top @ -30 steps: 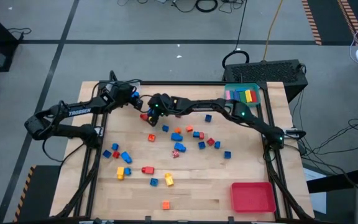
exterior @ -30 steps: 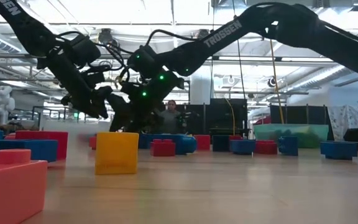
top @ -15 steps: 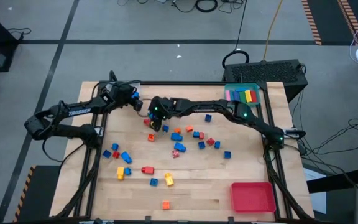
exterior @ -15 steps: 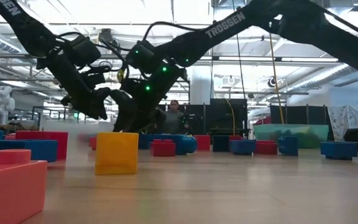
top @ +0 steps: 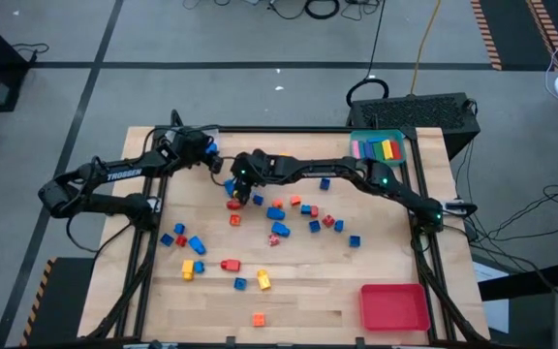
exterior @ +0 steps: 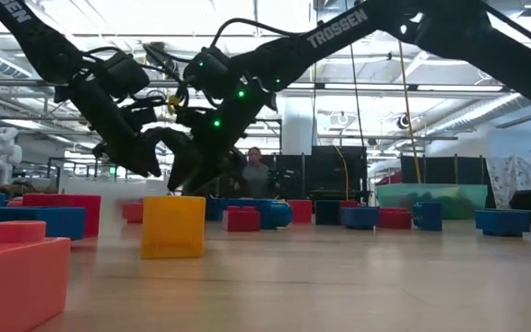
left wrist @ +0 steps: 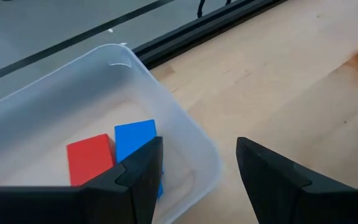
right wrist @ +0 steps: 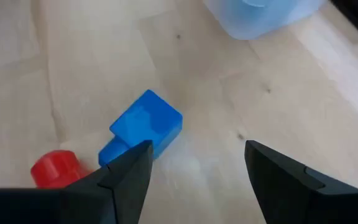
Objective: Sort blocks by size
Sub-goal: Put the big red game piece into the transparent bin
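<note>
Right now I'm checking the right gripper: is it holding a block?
No: in the right wrist view the right gripper is open with bare table between its fingers, and the blue block lies just ahead.

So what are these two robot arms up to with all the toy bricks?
They are sorting blocks. The left gripper hangs open and empty beside a clear tray that holds a red block and a blue one. The right gripper, also open, hovers over a blue block on the table. Many bricks lie loose.

Small blocks in blue, red, orange and yellow lie scattered mid-desk; a red and a blue one sit flat inside the clear bin.
</note>
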Robot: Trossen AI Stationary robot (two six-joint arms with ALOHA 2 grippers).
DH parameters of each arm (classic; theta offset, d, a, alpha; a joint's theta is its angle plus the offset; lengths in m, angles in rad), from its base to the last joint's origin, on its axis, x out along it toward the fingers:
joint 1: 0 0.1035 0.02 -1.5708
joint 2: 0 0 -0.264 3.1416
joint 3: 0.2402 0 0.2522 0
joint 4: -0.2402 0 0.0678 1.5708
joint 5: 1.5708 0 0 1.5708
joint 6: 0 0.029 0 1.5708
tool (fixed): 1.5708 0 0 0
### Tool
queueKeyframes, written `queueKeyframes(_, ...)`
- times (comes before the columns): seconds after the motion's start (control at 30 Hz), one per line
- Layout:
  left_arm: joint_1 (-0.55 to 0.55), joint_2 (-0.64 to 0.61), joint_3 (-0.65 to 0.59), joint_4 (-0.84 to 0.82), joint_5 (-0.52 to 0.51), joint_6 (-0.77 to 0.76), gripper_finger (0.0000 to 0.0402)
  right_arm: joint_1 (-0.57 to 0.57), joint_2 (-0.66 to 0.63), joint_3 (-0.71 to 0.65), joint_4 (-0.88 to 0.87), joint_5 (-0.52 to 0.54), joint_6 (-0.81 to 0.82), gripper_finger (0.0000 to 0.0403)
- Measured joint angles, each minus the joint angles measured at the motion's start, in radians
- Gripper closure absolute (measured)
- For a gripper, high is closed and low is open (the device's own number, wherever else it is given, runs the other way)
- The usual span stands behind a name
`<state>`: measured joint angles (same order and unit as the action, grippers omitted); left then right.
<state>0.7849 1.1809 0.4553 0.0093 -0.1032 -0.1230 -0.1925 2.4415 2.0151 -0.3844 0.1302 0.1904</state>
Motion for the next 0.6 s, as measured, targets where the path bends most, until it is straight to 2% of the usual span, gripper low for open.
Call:
queueKeyframes(0.1, -0.002, 0.000, 0.000, 0.000, 0.025, 0.005, 0.0196, 0.009, 0.001, 0.000, -0.011, -0.044, -0.038, 0.0163)
queueKeyframes(0.3, -0.003, 0.000, 0.000, 0.000, 0.082, 0.056, 0.0196, 0.048, -0.009, 0.001, -0.066, -0.129, -0.242, 0.0163)
queueKeyframes(0.43, -0.003, 0.000, 0.000, 0.000, 0.085, 0.059, 0.0196, 0.070, -0.010, 0.002, -0.081, -0.139, -0.296, 0.0163)
queueKeyframes(0.6, -0.015, 0.000, 0.000, 0.000, 0.085, 0.058, 0.0196, 0.072, -0.020, 0.002, -0.091, -0.140, -0.287, 0.0163)
